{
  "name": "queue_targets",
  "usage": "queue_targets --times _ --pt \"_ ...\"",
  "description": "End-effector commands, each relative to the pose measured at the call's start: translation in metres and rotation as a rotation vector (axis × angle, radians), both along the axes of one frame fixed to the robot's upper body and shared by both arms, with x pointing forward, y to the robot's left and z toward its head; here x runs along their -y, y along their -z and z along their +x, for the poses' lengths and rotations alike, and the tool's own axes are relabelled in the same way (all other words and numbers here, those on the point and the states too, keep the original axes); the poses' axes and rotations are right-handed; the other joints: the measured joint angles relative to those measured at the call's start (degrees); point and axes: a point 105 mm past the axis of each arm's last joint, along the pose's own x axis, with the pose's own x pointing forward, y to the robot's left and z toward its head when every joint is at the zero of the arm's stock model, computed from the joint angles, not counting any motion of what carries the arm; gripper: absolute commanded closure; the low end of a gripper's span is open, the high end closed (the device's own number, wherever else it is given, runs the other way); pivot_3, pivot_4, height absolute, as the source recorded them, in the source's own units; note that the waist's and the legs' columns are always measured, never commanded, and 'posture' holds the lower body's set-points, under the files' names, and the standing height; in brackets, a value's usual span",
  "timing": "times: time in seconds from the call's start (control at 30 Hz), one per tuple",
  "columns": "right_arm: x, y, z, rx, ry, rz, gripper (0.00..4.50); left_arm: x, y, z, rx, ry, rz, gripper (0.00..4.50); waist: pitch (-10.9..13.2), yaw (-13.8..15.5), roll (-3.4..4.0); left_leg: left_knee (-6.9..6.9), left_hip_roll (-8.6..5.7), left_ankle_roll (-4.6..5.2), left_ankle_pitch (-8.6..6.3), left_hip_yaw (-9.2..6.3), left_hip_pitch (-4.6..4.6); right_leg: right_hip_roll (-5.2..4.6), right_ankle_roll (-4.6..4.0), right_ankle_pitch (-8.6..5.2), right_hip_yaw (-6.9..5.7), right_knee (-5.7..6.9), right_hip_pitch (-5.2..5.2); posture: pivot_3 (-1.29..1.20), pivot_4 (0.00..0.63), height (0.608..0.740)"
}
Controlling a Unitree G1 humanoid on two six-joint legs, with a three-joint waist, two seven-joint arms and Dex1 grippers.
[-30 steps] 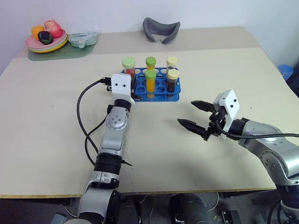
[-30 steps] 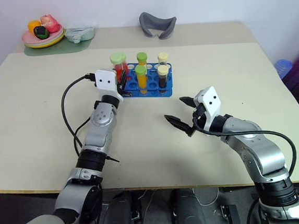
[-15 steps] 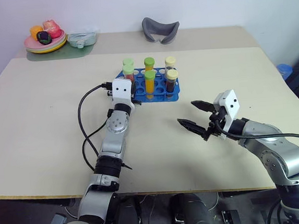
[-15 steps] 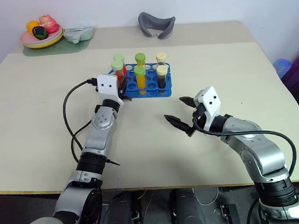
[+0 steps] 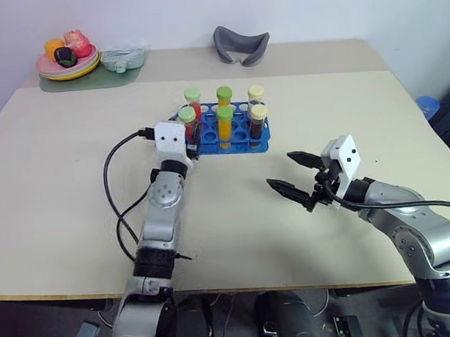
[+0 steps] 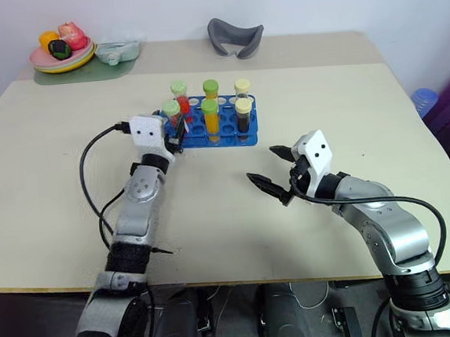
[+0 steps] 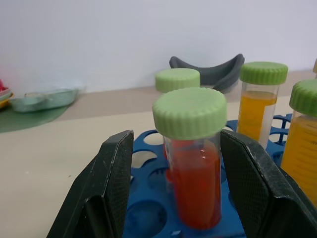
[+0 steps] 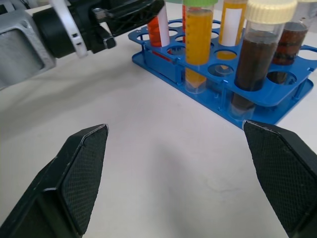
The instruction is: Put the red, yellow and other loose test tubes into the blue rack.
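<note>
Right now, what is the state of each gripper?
Left gripper: open, around the red tube in the rack, not gripping.
Right gripper: open, empty.

The left arm reaches straight forward, its left claw (image 7: 174, 188) parted with a clear gap on one side only. The right arm is bent inward, its right claw (image 5: 295, 171) spread wide.

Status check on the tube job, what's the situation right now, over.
Left gripper jaws open, flanking the red-liquid plastic tube with pale green cap, seated in the bright blue plastic rack. Right gripper open, idle above the beige table. Nothing in the way.
</note>
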Motion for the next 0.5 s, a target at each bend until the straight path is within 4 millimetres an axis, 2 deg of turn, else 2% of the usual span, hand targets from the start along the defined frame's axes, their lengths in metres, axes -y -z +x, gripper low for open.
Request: queue_targets --times 0.03,0.2,0.3,0.43,0.5 --pt "0.009 -0.015 -0.002 0.066 -0.001 -0.019 0.05 -0.023 -0.013 -0.027 0.024 0.048 0.014 1.76 0.0 -0.2 0.02 -0.01 0.03 -0.01 0.00 0.00 0.01 0.03 0.00 0.00 0.00 0.00 -0.02 0.00 0.150 0.680" --pt "0.038 -0.011 -0.003 0.049 0.032 -0.085 0.05 -0.051 -0.007 -0.057 -0.058 0.136 0.062 1.76 0.0 0.4 0.02 0.00 0.00 0.01 -0.01 -0.04 0.03 -0.04 0.00 0.00 0.00 -0.01 0.04 0.00 0.150 0.680" --pt "0.060 -0.014 -0.006 0.052 0.068 -0.126 0.05 -0.074 0.007 -0.070 -0.147 0.179 0.161 1.76 0.0 0.4 0.03 0.01 -0.01 0.06 -0.03 -0.05 0.04 -0.04 0.00 0.00 -0.02 -0.06 0.09 0.00 0.150 0.680" --pt "0.098 -0.021 -0.014 0.046 0.136 -0.178 0.05 -0.133 0.024 -0.086 -0.287 0.135 0.226 1.76 0.0 0.3 0.05 -0.05 0.01 0.11 -0.07 -0.04 0.06 -0.02 -0.01 -0.01 -0.01 -0.06 0.04 0.00 0.150 0.680" --pt "0.112 -0.017 -0.019 0.026 0.154 -0.200 0.05 -0.151 0.025 -0.090 -0.310 0.110 0.238 1.76 0.0 0.3 0.04 -0.06 0.03 0.28 -0.16 -0.04 0.08 0.00 -0.02 -0.01 -0.01 -0.07 0.05 0.00 0.150 0.680"
